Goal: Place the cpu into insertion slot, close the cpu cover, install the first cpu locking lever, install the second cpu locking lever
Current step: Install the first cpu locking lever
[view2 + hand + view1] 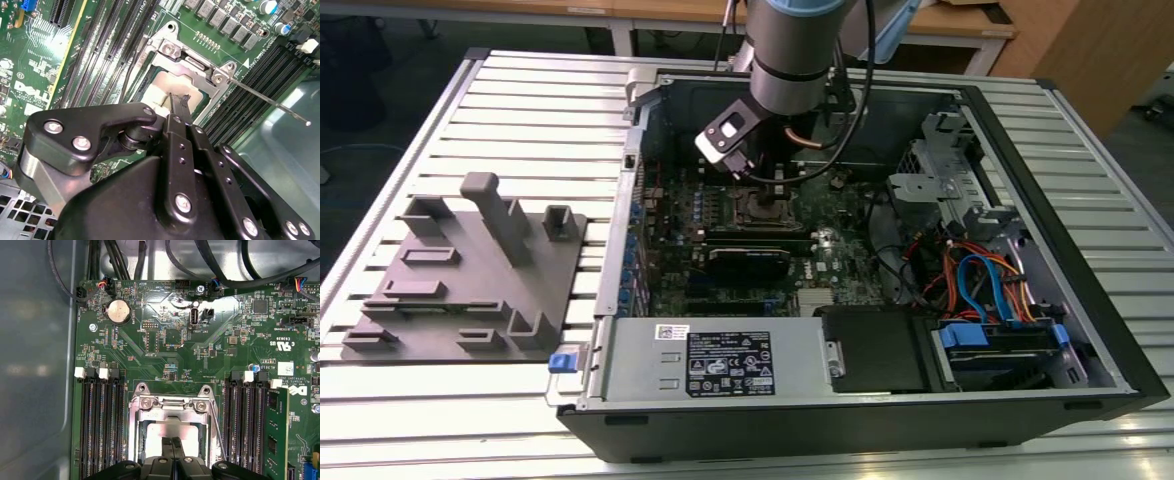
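The cpu sits in the insertion slot on the green motherboard, framed by the lowered cpu cover. The gripper has its fingers pressed together, tips down on the cpu's metal top. A thin locking lever juts free beside it.

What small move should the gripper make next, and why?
Probably shift the shut gripper sideways to the locking lever: the cpu cover seems down over the cpu, while that lever sticks out unlatched.
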